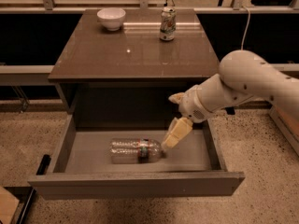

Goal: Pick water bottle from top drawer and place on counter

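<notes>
Bowl [111, 17] first: white, standing on the tabletop [135, 55], behind the left half of the top drawer [135, 185]. I leave it alone.

The drawer stands open, and inside it the water bottle [135, 151] lies on its side about mid-floor, cap end toward the drawer's right wall. Behind the drawer's middle, a printed soda can [167, 24] stands upright on the tabletop.

Over the drawer's right half hangs the gripper [176, 116], its fingers [176, 133] spread apart with nothing between them. The lower one reaches down to just beside the bottle's cap end, and I cannot tell whether it touches.

I judge the bottle light, thin-walled and smooth, so it may roll away or dent and squirt out of a hard pinch. I would close across the ribbed body near the label band, not the tapering neck, with a modest squeeze.
</notes>
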`<state>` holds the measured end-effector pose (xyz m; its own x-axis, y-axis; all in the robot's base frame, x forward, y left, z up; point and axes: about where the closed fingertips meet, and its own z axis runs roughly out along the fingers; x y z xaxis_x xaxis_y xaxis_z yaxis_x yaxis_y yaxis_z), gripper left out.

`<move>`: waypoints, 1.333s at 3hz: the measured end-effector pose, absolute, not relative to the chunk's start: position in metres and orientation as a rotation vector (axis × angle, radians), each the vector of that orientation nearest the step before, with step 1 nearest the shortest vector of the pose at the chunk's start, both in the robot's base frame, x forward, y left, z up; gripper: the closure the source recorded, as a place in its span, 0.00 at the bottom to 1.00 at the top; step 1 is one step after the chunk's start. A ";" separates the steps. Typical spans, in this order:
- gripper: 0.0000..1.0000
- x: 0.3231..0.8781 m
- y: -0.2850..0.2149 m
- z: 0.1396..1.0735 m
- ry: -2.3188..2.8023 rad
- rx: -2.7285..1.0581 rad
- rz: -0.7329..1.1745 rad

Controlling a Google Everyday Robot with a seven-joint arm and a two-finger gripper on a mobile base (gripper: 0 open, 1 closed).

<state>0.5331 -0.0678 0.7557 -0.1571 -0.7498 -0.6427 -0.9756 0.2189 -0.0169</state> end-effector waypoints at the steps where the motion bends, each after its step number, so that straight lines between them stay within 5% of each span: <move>1: 0.00 0.546 -0.005 0.702 1.944 -1.559 0.638; 4: 0.00 0.551 0.004 0.672 1.963 -1.507 0.677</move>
